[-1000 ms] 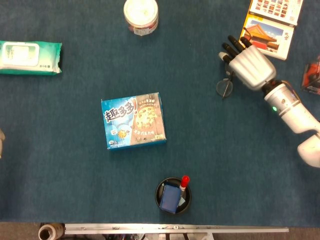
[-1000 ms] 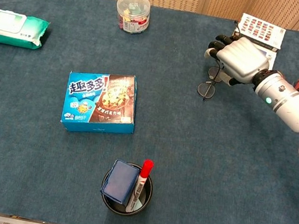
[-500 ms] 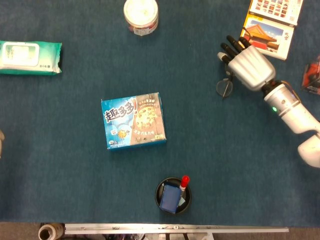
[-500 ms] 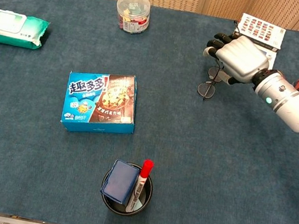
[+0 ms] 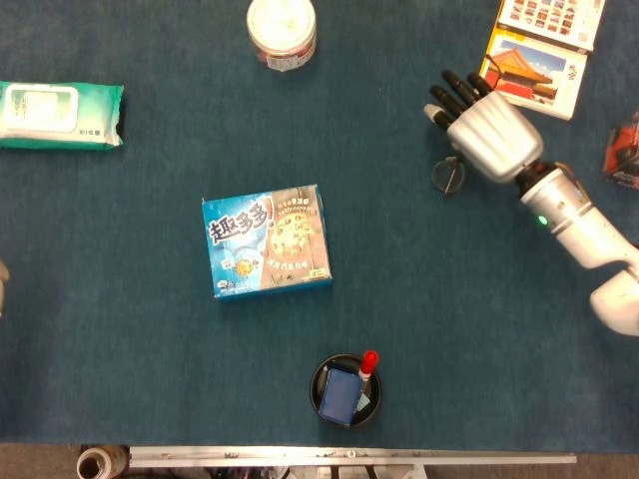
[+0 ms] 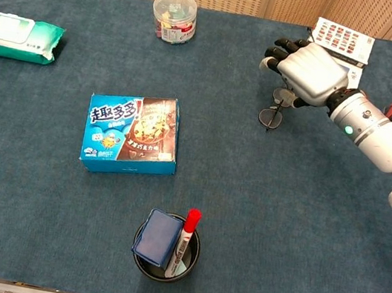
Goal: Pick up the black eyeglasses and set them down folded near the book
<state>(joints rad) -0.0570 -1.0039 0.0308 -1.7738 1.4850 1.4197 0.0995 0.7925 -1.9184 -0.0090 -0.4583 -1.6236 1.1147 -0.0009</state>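
Note:
The black eyeglasses (image 5: pixel 448 175) (image 6: pixel 269 117) lie on the blue table cloth, just left of the book (image 5: pixel 534 62) (image 6: pixel 341 41) at the far right. My right hand (image 5: pixel 485 132) (image 6: pixel 308 70) hovers over their upper part with its fingers stretched out and apart, holding nothing. It hides part of the frame, so I cannot tell whether the temples are folded. Only a pale sliver of my left hand (image 5: pixel 2 286) shows at the left edge of the head view.
A blue cookie box (image 5: pixel 268 240) lies mid-table. A wet-wipes pack (image 5: pixel 60 114) sits far left and a round jar (image 5: pixel 283 30) at the back. A black cup (image 5: pixel 345 391) with a red marker stands near the front edge. A red object (image 5: pixel 625 150) lies at the right edge.
My right hand has shifted slightly left and up, with its fingers reaching further out. The eyeglasses have not moved.

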